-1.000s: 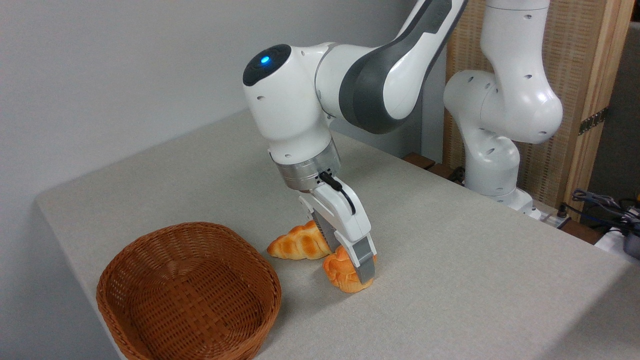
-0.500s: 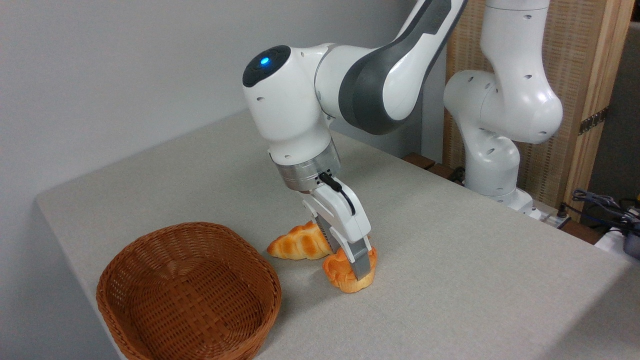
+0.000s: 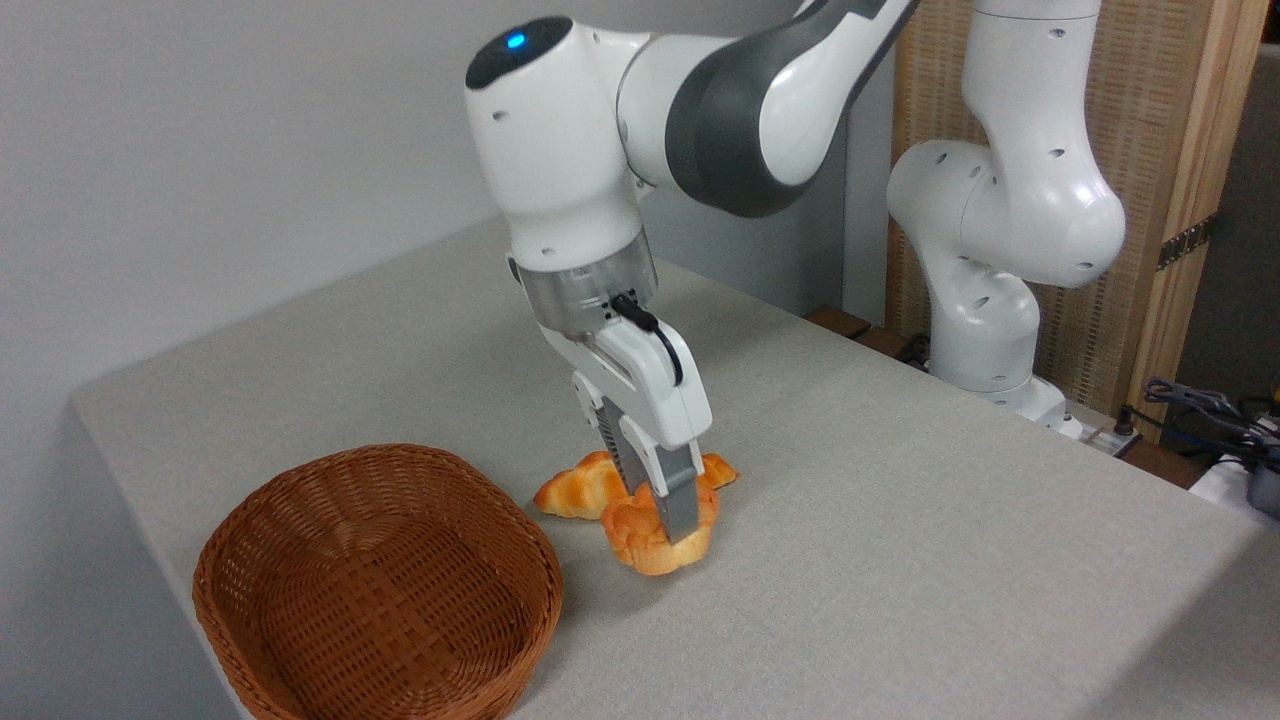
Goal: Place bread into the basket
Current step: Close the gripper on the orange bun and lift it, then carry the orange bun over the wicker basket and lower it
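Observation:
The bread [image 3: 652, 540], a small round orange-golden bun with a knotted top, hangs a little above the table. My gripper [image 3: 668, 522] is shut on it, one grey finger crossing its front. The basket [image 3: 375, 585], oval brown wicker with low sides, stands at the lower left with nothing inside it. The bun is to the right of the basket's rim, about a hand's width away.
A longer braided golden loaf [image 3: 585, 488] lies on the table just behind the bun, partly hidden by my gripper. The table's left edge [image 3: 120, 470] runs close past the basket. The arm's white base [image 3: 985, 340] stands at the back right.
My gripper closed on the bun, then lifted it off the table and carried it left toward the basket. The wrist rose too. The braided loaf stayed put.

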Available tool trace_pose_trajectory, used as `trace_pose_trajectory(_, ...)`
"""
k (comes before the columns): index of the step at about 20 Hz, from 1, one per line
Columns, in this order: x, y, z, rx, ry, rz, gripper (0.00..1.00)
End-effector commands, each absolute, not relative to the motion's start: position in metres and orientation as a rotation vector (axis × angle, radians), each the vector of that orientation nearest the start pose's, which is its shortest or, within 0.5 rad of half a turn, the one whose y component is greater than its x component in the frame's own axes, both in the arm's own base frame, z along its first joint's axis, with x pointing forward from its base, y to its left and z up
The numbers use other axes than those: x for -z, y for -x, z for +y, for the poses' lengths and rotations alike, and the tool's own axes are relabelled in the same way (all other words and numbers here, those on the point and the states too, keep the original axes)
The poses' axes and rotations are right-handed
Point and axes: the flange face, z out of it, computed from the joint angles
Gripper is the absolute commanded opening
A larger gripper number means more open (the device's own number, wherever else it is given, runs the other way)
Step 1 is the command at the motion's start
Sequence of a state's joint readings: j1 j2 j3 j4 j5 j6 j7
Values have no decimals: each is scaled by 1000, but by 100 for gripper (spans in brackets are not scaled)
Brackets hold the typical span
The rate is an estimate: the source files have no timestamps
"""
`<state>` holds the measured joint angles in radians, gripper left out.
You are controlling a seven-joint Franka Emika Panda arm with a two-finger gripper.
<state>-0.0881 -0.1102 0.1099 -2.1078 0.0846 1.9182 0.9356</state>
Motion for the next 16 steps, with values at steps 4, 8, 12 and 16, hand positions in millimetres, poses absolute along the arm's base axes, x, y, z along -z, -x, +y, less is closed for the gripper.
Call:
trace_pose_trajectory(4,-518,-539,12,146,2814,1377,54)
trace_pose_trajectory(8,-520,-566,2,450,2818,1303,71)
trace_pose_trajectory(12,-512,-580,-9,531,2778,1299,97)
trace_pose_trajectory(16,-503,-591,-18,588,2732,1300,100)
